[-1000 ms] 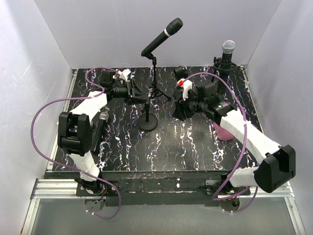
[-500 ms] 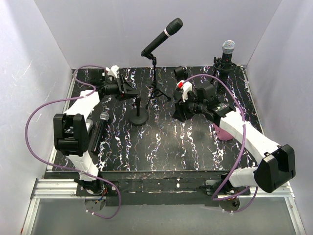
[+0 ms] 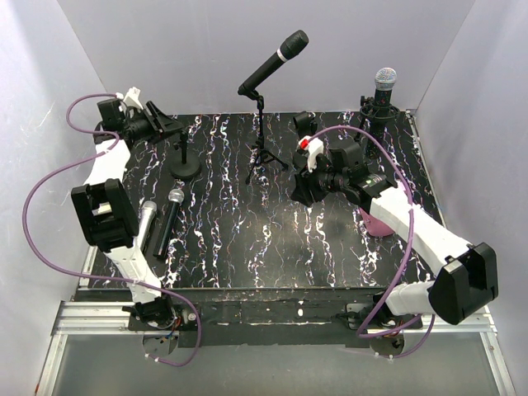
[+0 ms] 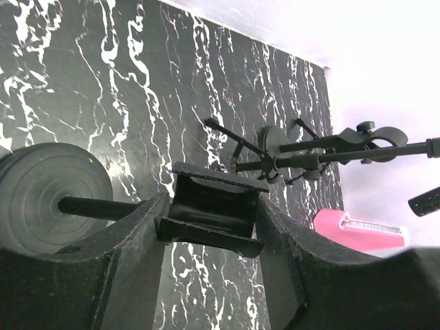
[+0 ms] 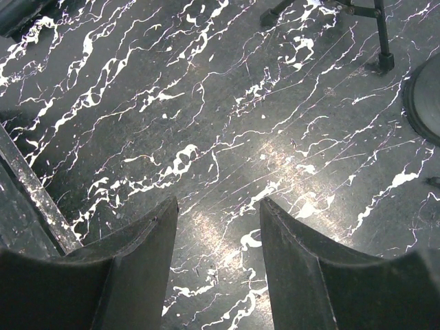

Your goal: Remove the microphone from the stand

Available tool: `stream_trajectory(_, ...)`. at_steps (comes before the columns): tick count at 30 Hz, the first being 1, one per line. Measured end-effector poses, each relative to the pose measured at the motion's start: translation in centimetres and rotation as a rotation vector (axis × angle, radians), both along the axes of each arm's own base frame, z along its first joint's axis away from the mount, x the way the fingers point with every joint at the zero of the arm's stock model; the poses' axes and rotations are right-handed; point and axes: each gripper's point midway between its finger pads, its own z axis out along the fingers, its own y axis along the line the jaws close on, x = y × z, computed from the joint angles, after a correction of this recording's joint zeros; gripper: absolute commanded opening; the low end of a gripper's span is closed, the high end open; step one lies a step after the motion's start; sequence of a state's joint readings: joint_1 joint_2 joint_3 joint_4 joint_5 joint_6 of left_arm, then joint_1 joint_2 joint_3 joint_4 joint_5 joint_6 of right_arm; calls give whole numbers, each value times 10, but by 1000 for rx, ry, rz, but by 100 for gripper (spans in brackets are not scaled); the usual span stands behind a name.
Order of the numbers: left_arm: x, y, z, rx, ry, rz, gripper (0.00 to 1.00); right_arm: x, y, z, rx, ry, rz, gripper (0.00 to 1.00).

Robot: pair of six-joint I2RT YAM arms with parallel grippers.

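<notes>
A black microphone (image 3: pixel 276 59) sits tilted in the clip of a tripod stand (image 3: pixel 262 124) at the back centre. A silver-headed microphone (image 3: pixel 384 80) stands on a holder at the back right. My left gripper (image 3: pixel 161 124) is at the back left corner, shut on the empty clip (image 4: pixel 214 216) of a small round-base stand (image 3: pixel 186 169), which leans over; its base (image 4: pixel 51 196) shows at the left of the left wrist view. My right gripper (image 3: pixel 301 188) hangs open over the bare tabletop (image 5: pixel 218 205), to the right of the tripod.
Two microphones (image 3: pixel 145 227) (image 3: pixel 169 216) lie side by side on the table's left part. A pink object (image 3: pixel 375 223) sits under the right forearm. White walls close in the back and sides. A tripod leg (image 5: pixel 381 41) reaches into the right wrist view.
My left arm has swung from the table's centre to the back left corner, taking the round-base stand with it and uncovering the microphones lying at the left. The right arm stayed put.
</notes>
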State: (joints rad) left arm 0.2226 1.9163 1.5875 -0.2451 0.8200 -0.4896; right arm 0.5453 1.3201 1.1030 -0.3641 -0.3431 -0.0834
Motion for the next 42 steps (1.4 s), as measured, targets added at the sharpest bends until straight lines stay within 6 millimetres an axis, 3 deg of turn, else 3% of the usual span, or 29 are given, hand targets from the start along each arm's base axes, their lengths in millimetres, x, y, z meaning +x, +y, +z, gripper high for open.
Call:
stream_trajectory(2,5,6,1,11,-17,6,65,1,0,0,0,1,0,59)
stream_trajectory(6,8,7,-4,31,-25,5,82,9,5,5,8,-4,-4,62)
stream_trajectory(9,9,11,-7,57,-26,19,87,21,14,21,47,-30,-11,63)
stream_trajectory(14,10,20,-3,120,-34,28,90,48,32,73,172,-116,-12,64)
stream_trajectory(19,10,23,32,215,-151,-4,91,70,43,112,272,-184,-14,64)
stream_trajectory(23,6,16,88,262,-304,-47,91,88,46,124,317,-231,-33,65)
stream_trajectory(26,2,-2,132,292,-430,-99,91,106,50,135,351,-279,-53,68)
stream_trajectory(28,-3,-25,153,310,-501,-152,91,119,53,148,381,-311,-69,69)
stream_trajectory(30,-9,-61,170,326,-572,-231,91,131,54,165,418,-339,-88,69)
stream_trajectory(33,-25,-121,183,345,-652,-363,90,153,51,200,502,-376,-137,70)
stream_trajectory(36,-39,-161,188,373,-713,-457,90,168,43,233,592,-398,-183,70)
stream_trajectory(38,-40,-166,189,406,-736,-477,90,175,37,255,652,-418,-201,70)
stream_trajectory(42,-31,-156,181,484,-749,-485,89,179,34,276,733,-443,-197,70)
